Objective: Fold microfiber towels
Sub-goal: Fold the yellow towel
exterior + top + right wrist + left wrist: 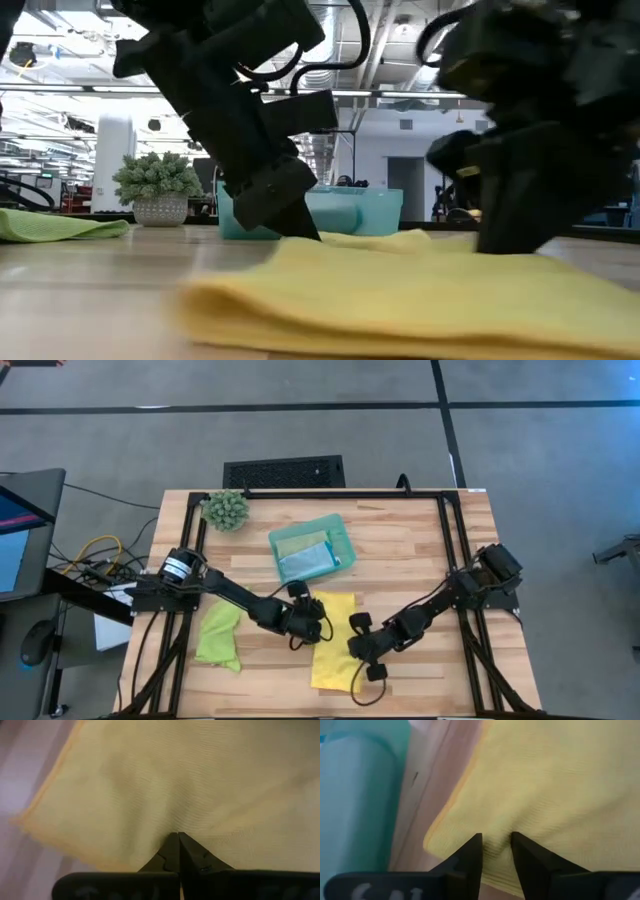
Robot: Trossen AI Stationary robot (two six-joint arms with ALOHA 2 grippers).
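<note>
I can read no writing, brand or label anywhere in these views.

The soft yellow microfiber towel [333, 641] lies on the pale wooden slat table [420, 550] between my two dark arms. My left gripper [496, 842] sits at the towel's left edge near its far corner; its fingers [470, 851] stand slightly apart with a ridge of yellow cloth pinched up between them, pressing on the fabric. My right gripper [178, 840] is down on the towel's right side, its fingers drawn tight together with the tips on the cloth and a small pucker of fabric running from them; I cannot tell whether any cloth is actually caught.

The crumpled lime green microfiber towel [219, 635] lies well apart at the table's left side, under the left arm. The light blue microfiber towel [305, 563] and the pale sage green microfiber towel [298, 541] rest in the teal plastic tray [342, 538] just beyond the yellow one. A spiky green plant ball [226, 509] sits at the far left corner of the table.

In the low view I see an open workshop hall with ceiling lights behind the table. The floor is grey with dark lines.
</note>
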